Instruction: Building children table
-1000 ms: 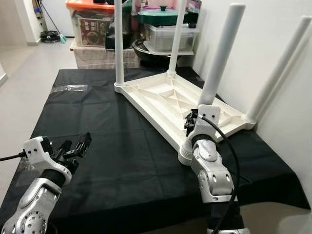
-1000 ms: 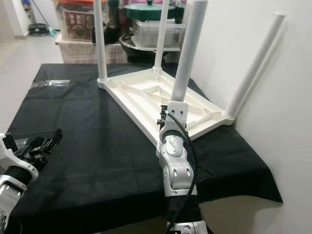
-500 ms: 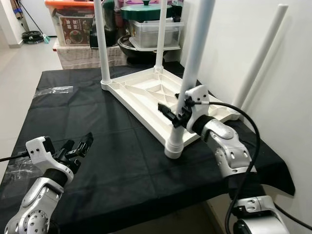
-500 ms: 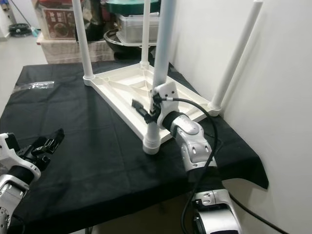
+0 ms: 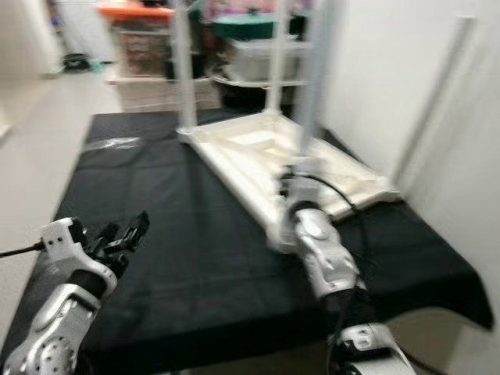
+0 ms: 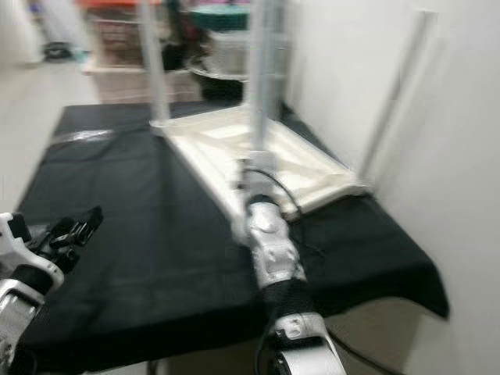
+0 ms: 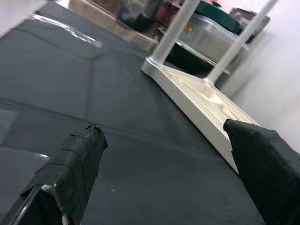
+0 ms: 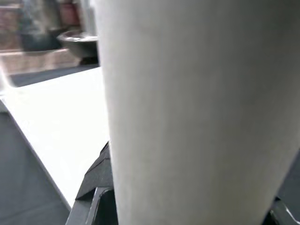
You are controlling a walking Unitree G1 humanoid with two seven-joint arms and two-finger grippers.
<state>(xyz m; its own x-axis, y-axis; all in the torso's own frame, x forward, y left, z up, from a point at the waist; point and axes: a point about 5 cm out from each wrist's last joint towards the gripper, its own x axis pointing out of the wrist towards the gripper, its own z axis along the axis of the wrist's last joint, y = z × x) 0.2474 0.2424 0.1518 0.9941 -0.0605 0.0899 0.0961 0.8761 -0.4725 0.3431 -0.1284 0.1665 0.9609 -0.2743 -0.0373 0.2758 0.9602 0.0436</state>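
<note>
Right at your right claw [image 5: 293, 181], clamped around the near leg [image 5: 310, 101], the upturned white table [image 5: 258, 156] already carries four legs, so only tightening seems left, while your left claw [image 5: 125, 234] idles apart.

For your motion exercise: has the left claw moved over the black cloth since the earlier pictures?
No. The left claw hovers open over the same near-left part of the cloth, left of the tabletop.
</note>
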